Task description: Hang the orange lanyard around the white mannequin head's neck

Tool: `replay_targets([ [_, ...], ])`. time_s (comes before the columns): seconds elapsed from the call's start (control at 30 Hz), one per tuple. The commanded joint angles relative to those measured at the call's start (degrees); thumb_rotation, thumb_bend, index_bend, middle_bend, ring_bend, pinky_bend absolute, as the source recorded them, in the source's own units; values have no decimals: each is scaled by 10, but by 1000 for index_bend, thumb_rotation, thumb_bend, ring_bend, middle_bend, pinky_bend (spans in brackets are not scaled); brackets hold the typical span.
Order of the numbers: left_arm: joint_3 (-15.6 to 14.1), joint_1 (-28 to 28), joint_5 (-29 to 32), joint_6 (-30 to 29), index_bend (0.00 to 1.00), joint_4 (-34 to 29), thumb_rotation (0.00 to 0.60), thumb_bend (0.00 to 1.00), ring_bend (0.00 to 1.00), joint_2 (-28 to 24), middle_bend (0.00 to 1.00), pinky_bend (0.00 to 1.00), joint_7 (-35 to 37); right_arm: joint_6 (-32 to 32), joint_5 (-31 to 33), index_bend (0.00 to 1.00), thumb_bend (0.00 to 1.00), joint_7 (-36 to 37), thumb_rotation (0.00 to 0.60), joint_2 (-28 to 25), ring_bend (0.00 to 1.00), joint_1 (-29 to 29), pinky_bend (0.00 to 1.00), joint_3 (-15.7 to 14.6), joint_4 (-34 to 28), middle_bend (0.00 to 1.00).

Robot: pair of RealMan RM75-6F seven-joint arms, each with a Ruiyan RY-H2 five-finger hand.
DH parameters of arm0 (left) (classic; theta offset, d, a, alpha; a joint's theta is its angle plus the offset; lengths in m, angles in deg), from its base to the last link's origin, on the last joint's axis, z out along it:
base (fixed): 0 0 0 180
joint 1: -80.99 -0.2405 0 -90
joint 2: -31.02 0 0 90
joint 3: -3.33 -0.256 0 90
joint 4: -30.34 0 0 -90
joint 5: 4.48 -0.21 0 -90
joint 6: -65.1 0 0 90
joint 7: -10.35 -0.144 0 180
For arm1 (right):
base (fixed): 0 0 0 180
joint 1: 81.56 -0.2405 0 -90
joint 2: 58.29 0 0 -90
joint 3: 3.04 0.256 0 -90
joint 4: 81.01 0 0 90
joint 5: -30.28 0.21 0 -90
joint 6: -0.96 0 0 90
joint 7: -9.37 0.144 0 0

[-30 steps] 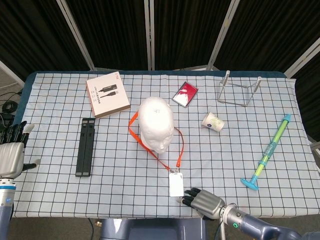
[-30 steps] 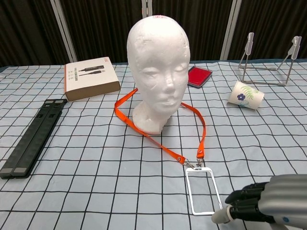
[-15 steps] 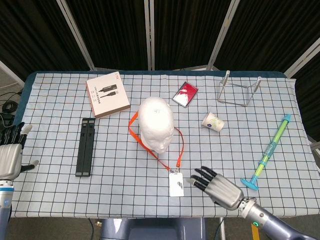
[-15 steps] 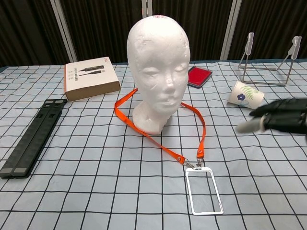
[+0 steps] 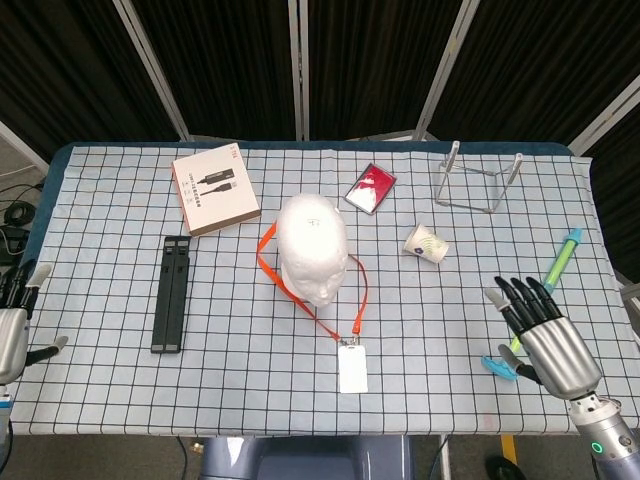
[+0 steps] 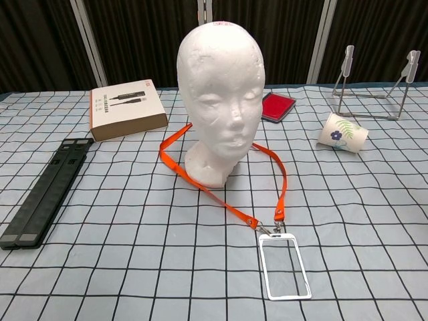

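From my station the head (image 5: 312, 246) stands upright near the middle of the tabletop (image 5: 120, 385), facing the front edge. The lanyard (image 6: 224, 201) is looped around its neck: the orange strap passes behind the base and both ends run forward along the cloth to a clip, where the badge holder (image 6: 285, 267) lies flat toward the front edge.

My right hand (image 5: 545, 335) hangs over the right front part of the tabletop, fingers spread and holding nothing, just above the blue end of the syringe toy (image 5: 561, 259) that lies along the right edge. My left hand (image 5: 12, 325) is off the left edge, near the front corner; only part of it shows, and it looks to be empty with fingers apart, though I can't be fully sure from this slice. Neither hand shows in the chest view.

A box (image 5: 214, 188) sits toward the back left, with a black folded stand (image 5: 171, 293) in front of it near the left side. Behind the head lies a red case (image 5: 371, 187). A wire rack (image 5: 480, 180) stands toward the back right, and a paper cup (image 5: 426, 243) lies on its side in front of it.
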Motion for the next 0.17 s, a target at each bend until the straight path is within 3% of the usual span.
replay_targets([
  [0.03,-8,-11,-12,-9,0,4,600,0,0,1,0,0,6,-6,37,0,0,19,600,12,0,20,0,13,4,0],
  [0.17,-12,-19,-24,-17,0,11,600,0,0,4,0,0,12,-15,74,0,0,29,600,23,0,33,0,27,10,0],
])
